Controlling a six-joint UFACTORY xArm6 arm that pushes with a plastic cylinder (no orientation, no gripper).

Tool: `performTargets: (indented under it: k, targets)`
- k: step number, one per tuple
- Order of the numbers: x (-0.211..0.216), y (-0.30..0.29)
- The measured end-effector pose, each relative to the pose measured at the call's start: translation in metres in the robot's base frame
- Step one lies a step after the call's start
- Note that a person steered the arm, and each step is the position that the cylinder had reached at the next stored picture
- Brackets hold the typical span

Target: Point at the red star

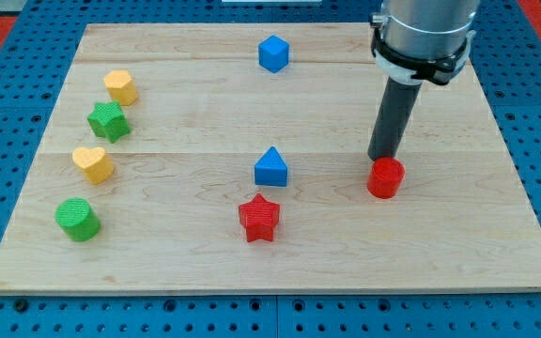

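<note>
The scene is brightly and evenly lit from above, with no dim corners. The pale wooden board (280, 253) shows its grain clearly and carries only a mild sheen, no harsh glare. Shadows are soft and short: the red star (259, 218) and the green cylinder (77, 219) each throw a faint dark edge at their base toward the view's bottom. The metal collar of the arm (423, 38) shows bright highlights. Focus is sharp across the board; block edges are crisp and nothing is smeared by motion. The board's edges look straight, with little lens distortion visible.
</note>
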State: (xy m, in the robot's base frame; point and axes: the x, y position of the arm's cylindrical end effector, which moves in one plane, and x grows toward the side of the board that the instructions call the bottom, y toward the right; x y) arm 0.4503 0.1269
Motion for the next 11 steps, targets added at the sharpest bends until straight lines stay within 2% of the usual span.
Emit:
performTargets:
  k: [4, 5, 6, 7, 8, 9, 11]
  targets:
    - [0.076, -0.007]
    - [0.076, -0.054]
    - [0.056, -0.061]
    - [0.045, -0.095]
    - [0.045, -0.154]
    - [0.048, -0.161]
    - [0.097, -0.168]
